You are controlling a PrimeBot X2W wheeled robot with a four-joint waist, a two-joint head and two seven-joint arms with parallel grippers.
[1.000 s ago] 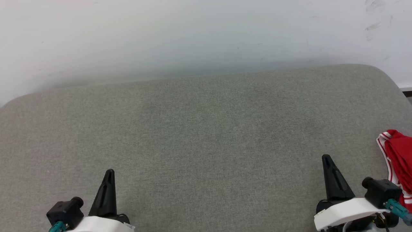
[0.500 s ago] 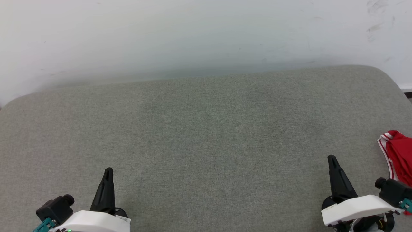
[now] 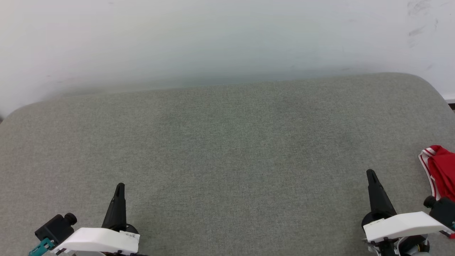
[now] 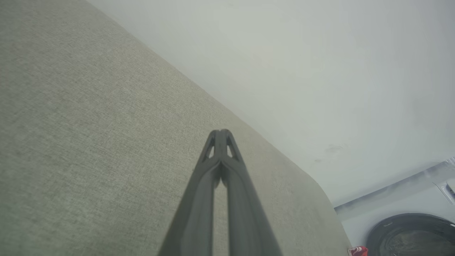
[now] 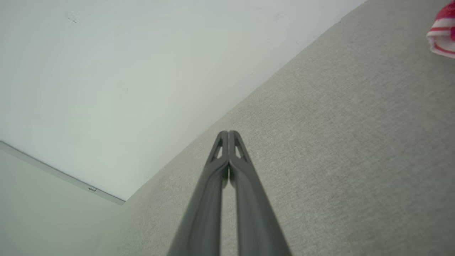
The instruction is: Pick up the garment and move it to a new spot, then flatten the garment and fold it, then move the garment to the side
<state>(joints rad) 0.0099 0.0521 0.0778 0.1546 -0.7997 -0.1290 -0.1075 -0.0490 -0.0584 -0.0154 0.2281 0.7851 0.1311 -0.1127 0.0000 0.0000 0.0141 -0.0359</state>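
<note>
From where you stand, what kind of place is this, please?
Probably a laundry or home-like room: a grey padded surface against a plain white wall, what looks like a washing machine with a round door beside it, and a red garment at the surface's right edge.

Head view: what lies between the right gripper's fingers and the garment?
Only bare grey padded surface separates the right gripper from the garment, as the head view shows.
</note>
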